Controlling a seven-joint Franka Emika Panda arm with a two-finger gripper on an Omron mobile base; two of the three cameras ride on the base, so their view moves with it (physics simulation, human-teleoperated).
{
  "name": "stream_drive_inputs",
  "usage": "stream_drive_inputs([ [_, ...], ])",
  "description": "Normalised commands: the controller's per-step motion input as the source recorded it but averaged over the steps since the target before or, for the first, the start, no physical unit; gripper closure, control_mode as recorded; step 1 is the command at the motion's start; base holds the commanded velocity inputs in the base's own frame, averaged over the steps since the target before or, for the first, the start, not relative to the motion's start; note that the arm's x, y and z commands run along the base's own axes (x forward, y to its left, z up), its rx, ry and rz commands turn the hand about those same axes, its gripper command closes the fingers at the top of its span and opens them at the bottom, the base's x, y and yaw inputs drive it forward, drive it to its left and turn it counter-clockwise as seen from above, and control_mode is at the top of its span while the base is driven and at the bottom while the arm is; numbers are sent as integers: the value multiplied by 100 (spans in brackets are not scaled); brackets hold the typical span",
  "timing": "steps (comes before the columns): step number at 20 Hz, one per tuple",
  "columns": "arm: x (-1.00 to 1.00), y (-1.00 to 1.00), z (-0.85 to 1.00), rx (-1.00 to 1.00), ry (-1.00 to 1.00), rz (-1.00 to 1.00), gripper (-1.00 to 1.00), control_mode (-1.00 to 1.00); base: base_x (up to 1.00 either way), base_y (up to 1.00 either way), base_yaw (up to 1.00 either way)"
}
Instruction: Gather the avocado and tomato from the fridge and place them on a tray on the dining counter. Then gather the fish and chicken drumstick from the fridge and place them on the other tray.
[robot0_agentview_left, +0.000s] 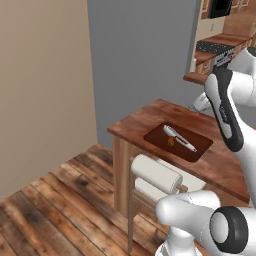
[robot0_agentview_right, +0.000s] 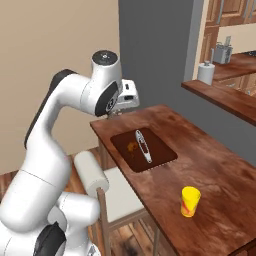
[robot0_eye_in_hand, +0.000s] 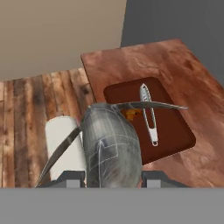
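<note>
The hand (robot0_eye_in_hand: 111, 186) is clamped on a grey fish (robot0_eye_in_hand: 111, 144), carried above the near edge of the dark tray (robot0_eye_in_hand: 175, 131) on the dining worktop (robot0_eye_in_hand: 183, 65). A small orange-brown item (robot0_eye_in_hand: 130, 114), too small to name, and a slim silvery one (robot0_eye_in_hand: 148, 116) already lie on that tray. Judging from this, the fish remains to be set down, and whether the produce step or the drumstick is done cannot be told; a yellow cup (robot0_agentview_right: 190, 201) stands further along the worktop.
</note>
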Motion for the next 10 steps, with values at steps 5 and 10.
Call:
stream_drive_inputs([
  [5, 69, -5, -49, 0, 0, 10, 100, -100, 0, 0, 0],
  [10, 45, -35, -72, 0, 7, -4, 100, -100, 0, 0, 0],
])
